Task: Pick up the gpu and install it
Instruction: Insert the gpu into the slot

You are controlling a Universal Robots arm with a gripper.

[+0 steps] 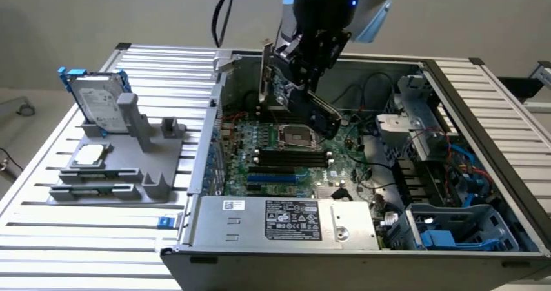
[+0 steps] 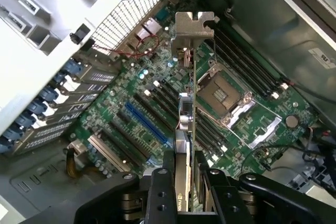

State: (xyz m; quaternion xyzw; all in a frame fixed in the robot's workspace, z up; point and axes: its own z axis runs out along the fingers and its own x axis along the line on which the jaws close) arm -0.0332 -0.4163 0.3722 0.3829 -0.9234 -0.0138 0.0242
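My gripper (image 1: pixel 308 62) hangs over the open computer case (image 1: pixel 206 142) and is shut on the gpu (image 1: pixel 311 113). The card sits tilted above the motherboard (image 1: pixel 288 155), near the CPU socket (image 1: pixel 297 135). In the wrist view the gpu (image 2: pixel 186 121) shows edge-on between my two black fingers (image 2: pixel 160 182), its silver end bracket (image 2: pixel 194 24) pointing away toward the case's rear wall. Below it lie the motherboard's long black slots and a blue slot (image 2: pixel 147 124). The card's lower edge is still clear of the board.
A grey fixture (image 1: pixel 129 168) on the slatted table at the exterior view's left holds a silver hard drive in a blue frame (image 1: pixel 97 100). The power supply (image 1: pixel 284 220) fills the case's near end. Cables and drive bays (image 1: pixel 430 175) crowd its right side.
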